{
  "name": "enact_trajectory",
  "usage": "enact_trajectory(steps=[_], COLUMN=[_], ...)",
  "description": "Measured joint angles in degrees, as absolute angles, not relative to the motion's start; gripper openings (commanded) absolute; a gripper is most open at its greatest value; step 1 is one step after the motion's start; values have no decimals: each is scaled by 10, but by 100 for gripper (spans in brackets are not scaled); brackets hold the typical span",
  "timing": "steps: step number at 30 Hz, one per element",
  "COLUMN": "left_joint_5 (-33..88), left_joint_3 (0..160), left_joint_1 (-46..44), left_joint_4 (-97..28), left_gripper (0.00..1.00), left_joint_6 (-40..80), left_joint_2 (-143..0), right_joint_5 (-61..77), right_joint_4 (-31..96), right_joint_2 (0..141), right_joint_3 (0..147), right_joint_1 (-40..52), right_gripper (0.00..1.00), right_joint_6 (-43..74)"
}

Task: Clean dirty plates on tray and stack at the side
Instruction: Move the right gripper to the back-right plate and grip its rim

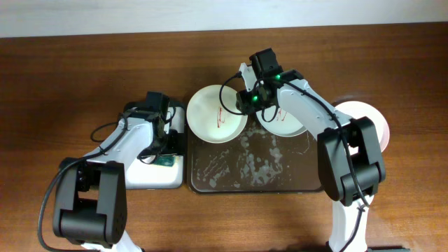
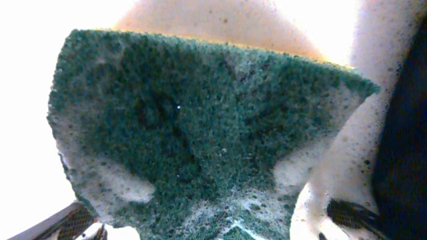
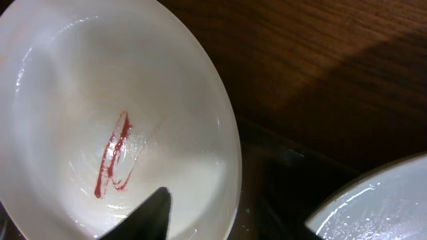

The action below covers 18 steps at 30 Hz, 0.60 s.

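A white plate (image 1: 215, 115) with a red smear lies at the back left of the dark brown tray (image 1: 294, 183), overhanging its rim; it fills the right wrist view (image 3: 100, 87). My right gripper (image 1: 247, 100) is at this plate's right rim. One dark finger shows over the plate's inside, clear of the rim, and the gripper (image 3: 223, 213) looks open. A second, wet plate (image 1: 285, 124) lies on the tray under my right arm (image 3: 380, 200). A third plate (image 1: 367, 119) sits on the table to the right. My left gripper (image 1: 162, 143) is shut on a soapy green sponge (image 2: 200, 120).
A smaller white rectangular tray (image 1: 143, 176) stands left of the brown tray, under my left gripper. The brown tray's middle is streaked with whitish foam (image 1: 255, 164). Bare wooden table lies along the back and at the far left and right.
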<state>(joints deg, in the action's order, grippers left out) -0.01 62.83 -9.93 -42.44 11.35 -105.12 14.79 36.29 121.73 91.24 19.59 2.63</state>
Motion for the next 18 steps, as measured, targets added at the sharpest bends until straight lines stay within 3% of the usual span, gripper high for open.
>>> enact_trajectory(steps=[18], left_joint_5=[0], left_joint_3=[628], left_joint_1=[-99], left_joint_4=[-424], left_gripper=[92], left_joint_6=[113], left_joint_2=[-1051], right_joint_5=[139], right_joint_4=[368], right_joint_2=[1222], right_joint_3=[889], right_joint_1=[200], right_gripper=[20], right_joint_6=[74])
